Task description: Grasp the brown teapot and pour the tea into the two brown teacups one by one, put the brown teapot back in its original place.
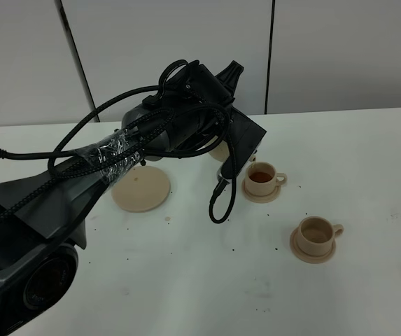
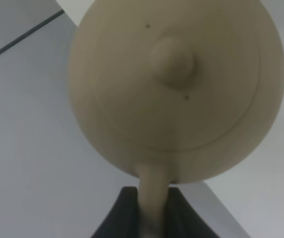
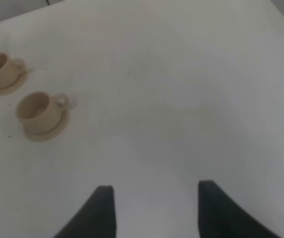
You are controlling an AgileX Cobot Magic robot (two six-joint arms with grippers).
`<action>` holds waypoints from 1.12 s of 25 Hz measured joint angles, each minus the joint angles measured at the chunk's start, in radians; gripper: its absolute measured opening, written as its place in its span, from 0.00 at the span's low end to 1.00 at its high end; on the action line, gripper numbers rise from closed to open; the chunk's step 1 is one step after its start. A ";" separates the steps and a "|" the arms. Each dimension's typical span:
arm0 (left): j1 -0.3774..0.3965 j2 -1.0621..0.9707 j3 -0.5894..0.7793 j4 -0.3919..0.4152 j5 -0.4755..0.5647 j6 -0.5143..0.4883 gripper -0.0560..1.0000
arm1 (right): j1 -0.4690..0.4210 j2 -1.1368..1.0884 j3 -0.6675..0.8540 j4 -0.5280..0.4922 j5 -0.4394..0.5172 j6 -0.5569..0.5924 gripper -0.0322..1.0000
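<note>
Left wrist view: brown teapot [image 2: 176, 89], handle clamped inside left pincer [image 2: 151, 196].

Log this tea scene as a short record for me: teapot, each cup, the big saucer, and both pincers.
brown teapot: held by its handle, off its saucer, mostly hidden behind the arm in the high view
left pincer: shut on the teapot handle
far teacup: holds dark brown tea
near teacup: no dark tea visible inside
wide saucer: bare, nothing on it
right pincer: open, holding nothing, over bare table
</note>
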 joint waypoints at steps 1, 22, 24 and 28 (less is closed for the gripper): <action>0.000 0.000 0.000 0.000 -0.001 0.000 0.21 | 0.000 0.000 0.000 0.000 0.000 0.000 0.40; -0.018 0.048 0.000 0.036 -0.019 -0.003 0.21 | 0.000 0.000 0.000 0.000 0.000 0.001 0.40; -0.018 0.048 0.000 0.047 -0.021 -0.011 0.21 | 0.000 0.000 0.000 0.000 0.000 0.001 0.40; -0.018 0.046 0.000 0.057 -0.022 -0.018 0.21 | 0.000 0.000 0.000 0.000 0.000 0.001 0.40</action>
